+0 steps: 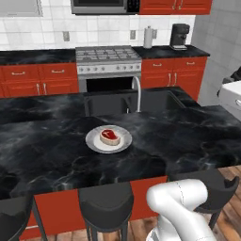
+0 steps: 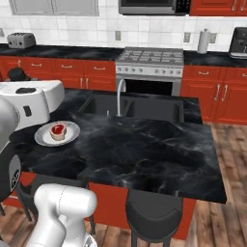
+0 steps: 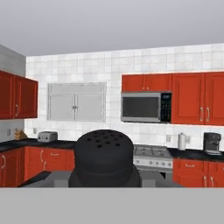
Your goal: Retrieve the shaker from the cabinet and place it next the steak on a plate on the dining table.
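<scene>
Here the shaker (image 3: 104, 157) sits right in front of my hand camera, its perforated black top facing me, so I judge my jaws are closed around its lower body, though the fingers themselves are hidden and I cannot tell for sure. It looks small, rigid and light, with smooth sides that could slip, so a grip low on the wider body suits it. The plate (image 1: 93, 141) with the steak (image 1: 109, 137) waits on the dining table (image 1: 188, 141).
</scene>
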